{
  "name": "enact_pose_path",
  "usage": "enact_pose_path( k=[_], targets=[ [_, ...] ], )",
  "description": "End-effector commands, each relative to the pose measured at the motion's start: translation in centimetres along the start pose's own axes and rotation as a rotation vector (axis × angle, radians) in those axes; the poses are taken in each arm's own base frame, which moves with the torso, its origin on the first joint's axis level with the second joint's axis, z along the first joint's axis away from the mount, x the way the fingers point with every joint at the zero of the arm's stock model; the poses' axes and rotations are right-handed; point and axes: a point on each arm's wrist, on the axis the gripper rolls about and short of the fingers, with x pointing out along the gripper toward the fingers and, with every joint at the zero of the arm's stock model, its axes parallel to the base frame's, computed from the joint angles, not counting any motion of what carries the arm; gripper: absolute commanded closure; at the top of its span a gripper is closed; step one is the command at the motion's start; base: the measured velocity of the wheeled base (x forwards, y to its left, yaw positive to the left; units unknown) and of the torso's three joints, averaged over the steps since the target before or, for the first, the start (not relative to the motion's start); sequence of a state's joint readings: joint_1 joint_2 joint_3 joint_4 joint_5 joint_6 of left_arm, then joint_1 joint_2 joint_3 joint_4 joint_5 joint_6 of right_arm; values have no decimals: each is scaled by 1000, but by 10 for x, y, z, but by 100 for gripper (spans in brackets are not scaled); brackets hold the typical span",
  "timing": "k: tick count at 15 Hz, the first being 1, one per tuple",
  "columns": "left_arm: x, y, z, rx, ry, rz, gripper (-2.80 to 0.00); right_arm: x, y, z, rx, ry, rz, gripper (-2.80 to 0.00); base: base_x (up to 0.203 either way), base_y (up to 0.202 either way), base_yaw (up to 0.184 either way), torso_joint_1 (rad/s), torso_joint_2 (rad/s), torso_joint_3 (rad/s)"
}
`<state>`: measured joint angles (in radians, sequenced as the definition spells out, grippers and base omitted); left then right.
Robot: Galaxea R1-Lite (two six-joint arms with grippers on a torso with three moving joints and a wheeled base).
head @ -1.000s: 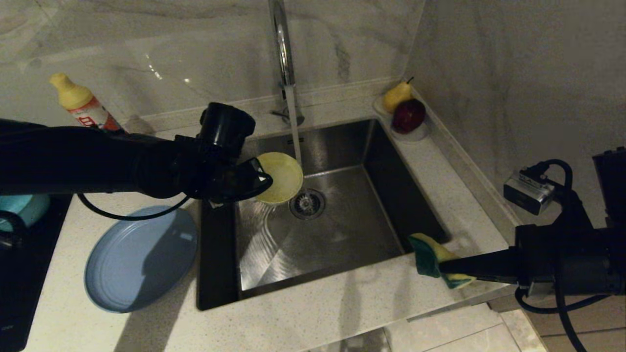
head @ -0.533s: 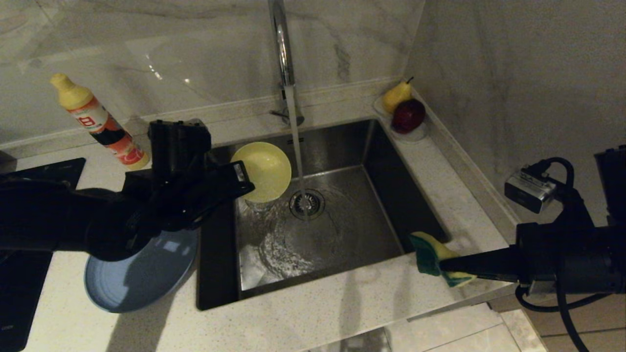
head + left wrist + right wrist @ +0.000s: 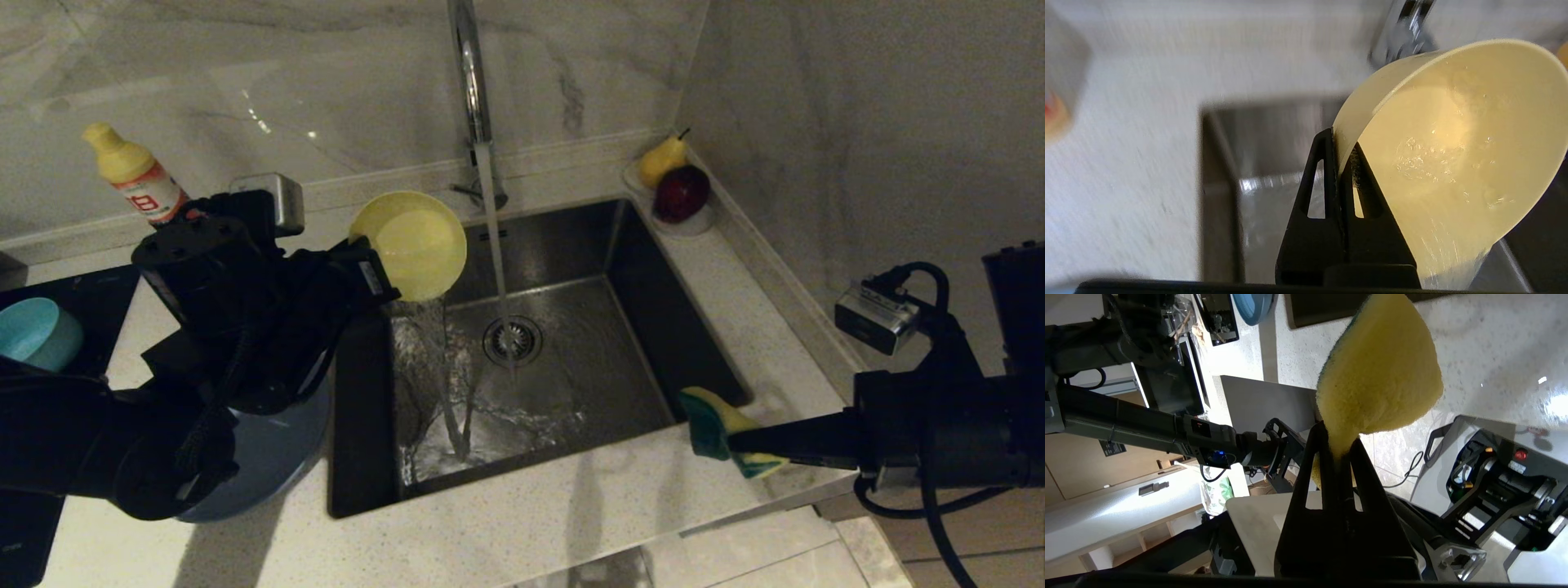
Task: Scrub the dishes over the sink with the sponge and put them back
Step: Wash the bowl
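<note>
Yellow bowl (image 3: 411,243) tilts mouth-down toward the sink (image 3: 571,384), rim clenched in left jaws; right jaws grasp the sponge (image 3: 718,429)

sink (image 3: 571,384) middle: open | back: tap (image 3: 469,90) and water stream | left rim: yellow bowl (image 3: 412,245) | front-right corner: sponge (image 3: 718,429)

three dishes are showing: one yellow bowl (image 3: 412,243), one teal-blue bowl (image 3: 37,333), one blue-grey plate (image 3: 273,445). one sponge (image 3: 718,431), one sink (image 3: 539,367), one tap (image 3: 473,90), one detergent bottle (image 3: 135,175), and two fruits, a pear (image 3: 661,159) and an apple (image 3: 682,194), are sharing the scene.
</note>
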<state>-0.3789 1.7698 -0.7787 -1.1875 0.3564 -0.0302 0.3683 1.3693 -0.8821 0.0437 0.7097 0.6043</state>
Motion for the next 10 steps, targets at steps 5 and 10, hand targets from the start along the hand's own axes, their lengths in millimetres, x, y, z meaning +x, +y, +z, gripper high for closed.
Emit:
enact_pose_path(
  k=[5,10],
  targets=[
    [-9,2,11,67,-167,-55,0,12,-6,6,-8,-7,14,0,0,0,0,0,0,0],
    [-18,4,8,68,-205,-116,0,13,-7,6,-6,-3,14,0,0,0,0,0,0,0]
  ],
)
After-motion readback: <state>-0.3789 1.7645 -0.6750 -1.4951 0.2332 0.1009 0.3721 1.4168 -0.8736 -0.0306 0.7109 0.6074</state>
